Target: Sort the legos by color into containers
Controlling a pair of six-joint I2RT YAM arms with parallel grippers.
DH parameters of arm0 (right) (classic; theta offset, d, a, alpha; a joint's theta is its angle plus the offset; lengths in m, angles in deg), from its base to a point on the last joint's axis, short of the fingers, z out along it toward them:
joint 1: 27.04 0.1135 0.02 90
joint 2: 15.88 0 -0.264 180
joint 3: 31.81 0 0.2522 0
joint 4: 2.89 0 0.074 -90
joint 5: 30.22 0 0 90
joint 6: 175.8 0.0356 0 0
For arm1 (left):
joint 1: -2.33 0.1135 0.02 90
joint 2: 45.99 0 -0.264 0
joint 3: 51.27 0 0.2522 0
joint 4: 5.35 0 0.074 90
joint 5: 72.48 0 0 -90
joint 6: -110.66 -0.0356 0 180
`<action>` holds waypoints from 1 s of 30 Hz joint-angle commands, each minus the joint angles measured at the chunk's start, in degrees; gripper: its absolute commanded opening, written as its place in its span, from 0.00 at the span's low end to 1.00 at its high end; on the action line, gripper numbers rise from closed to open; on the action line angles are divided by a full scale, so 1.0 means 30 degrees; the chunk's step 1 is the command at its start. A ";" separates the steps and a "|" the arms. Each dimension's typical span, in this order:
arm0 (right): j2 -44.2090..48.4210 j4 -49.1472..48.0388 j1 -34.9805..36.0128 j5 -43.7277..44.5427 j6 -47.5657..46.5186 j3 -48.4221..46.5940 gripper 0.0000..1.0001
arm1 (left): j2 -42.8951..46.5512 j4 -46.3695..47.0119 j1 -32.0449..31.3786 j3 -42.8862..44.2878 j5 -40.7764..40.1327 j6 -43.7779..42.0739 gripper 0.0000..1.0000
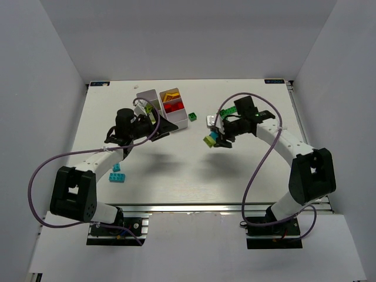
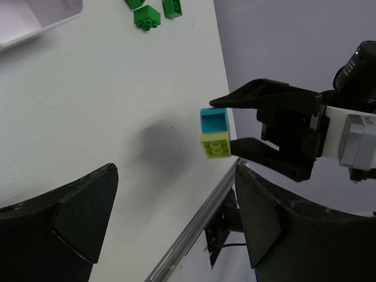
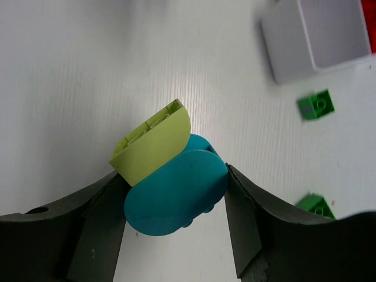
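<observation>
My right gripper (image 1: 216,140) is shut on a cyan lego (image 3: 176,194) with a lime green lego (image 3: 153,144) stuck to it, held above the table's middle. The pair also shows in the left wrist view (image 2: 214,134), between the right gripper's fingers (image 2: 258,97). My left gripper (image 1: 163,127) is open and empty, just in front of the two white trays (image 1: 154,94). In its own view the left gripper (image 2: 176,205) has wide-apart jaws. One tray holds yellow legos (image 1: 171,95) and red legos (image 1: 173,107).
Two cyan legos (image 1: 117,174) lie at the near left. Dark green legos lie right of the trays (image 1: 192,115) and further right (image 1: 229,110); they also show in the left wrist view (image 2: 147,16) and the right wrist view (image 3: 316,106). The table's right edge (image 2: 194,235) is well away from both grippers.
</observation>
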 commanded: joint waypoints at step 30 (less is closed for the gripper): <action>-0.2529 -0.6145 0.5679 0.1902 1.0704 -0.4754 0.00 | -0.0672 0.2836 -0.0929 0.0054 0.1016 0.1362 0.79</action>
